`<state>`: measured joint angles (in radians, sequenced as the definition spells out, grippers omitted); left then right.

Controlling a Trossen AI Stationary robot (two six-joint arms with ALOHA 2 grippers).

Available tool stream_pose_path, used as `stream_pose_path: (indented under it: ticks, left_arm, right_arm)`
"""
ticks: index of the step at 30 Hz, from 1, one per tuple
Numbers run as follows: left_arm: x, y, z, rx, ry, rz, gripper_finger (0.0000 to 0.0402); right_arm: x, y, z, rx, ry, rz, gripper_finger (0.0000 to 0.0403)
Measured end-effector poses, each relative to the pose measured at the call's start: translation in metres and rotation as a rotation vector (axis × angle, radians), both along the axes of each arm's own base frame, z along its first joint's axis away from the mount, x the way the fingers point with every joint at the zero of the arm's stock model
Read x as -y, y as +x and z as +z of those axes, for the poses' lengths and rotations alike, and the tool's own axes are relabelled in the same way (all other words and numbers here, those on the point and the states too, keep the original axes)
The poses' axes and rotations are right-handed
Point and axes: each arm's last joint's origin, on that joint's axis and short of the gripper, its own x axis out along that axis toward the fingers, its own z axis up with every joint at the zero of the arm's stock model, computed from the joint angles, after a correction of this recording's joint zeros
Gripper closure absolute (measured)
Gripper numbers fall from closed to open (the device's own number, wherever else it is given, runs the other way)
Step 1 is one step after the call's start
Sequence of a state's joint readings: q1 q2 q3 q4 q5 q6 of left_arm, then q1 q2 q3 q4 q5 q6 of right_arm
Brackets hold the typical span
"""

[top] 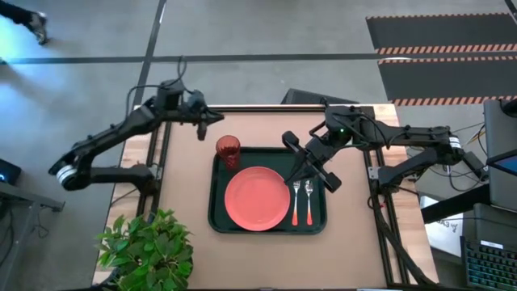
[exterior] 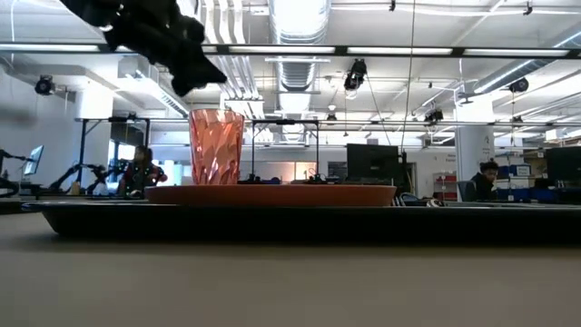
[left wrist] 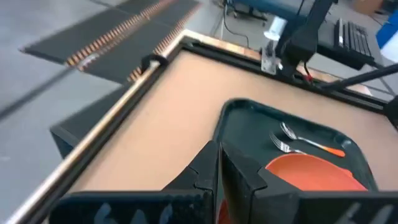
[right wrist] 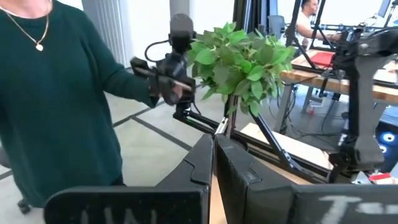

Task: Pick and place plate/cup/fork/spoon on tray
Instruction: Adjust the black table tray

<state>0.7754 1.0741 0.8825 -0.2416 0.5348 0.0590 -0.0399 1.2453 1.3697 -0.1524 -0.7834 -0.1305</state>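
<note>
The dark tray [top: 216, 220] lies mid-table. On it rest the salmon-orange plate [top: 256, 197], the red-brown cup [top: 228, 151] upright at its far left corner, and the fork [top: 296, 202] and the spoon [top: 310, 202] side by side, right of the plate, heads toward the far edge. My left gripper [top: 202, 129] is shut and empty, raised beyond the tray's far left corner, up and left of the cup [exterior: 216, 145] in the low view. My right gripper [top: 296, 171] is shut and empty, raised over the tray's far right part, above the fork's head.
A potted green plant [top: 149, 246] stands at the table's near left corner. A person in a dark green sweater [right wrist: 56, 93] shows in the right wrist view beyond the table. Bare brown tabletop [top: 347, 226] lies right of the tray and in front of it.
</note>
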Motion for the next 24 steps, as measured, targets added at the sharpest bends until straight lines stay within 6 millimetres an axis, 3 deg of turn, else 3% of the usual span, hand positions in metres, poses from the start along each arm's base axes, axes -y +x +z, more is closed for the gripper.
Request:
stream_pose_path:
  ticks: [6,12,20,24]
  left_arm:
    - [-0.031,0.02,-0.019,-0.004,-0.004,0.03,0.0402]
    - [-0.06,0.038,-0.055,-0.107,-0.114,0.045,0.0402]
    - [-0.078,0.054,-0.078,-0.158,-0.152,0.026,0.0402]
    - [-0.073,0.053,-0.072,-0.121,-0.166,-0.039,0.0402]
  right_arm:
    - [-0.009,0.0,0.0,0.0,0.0,0.033,0.0394]
    - [-0.018,-0.001,0.0,0.0,0.0,0.062,0.0394]
    - [-0.026,-0.002,0.0,0.001,0.0,0.088,0.0394]
    - [-0.027,-0.002,0.0,0.001,0.0,0.092,0.0394]
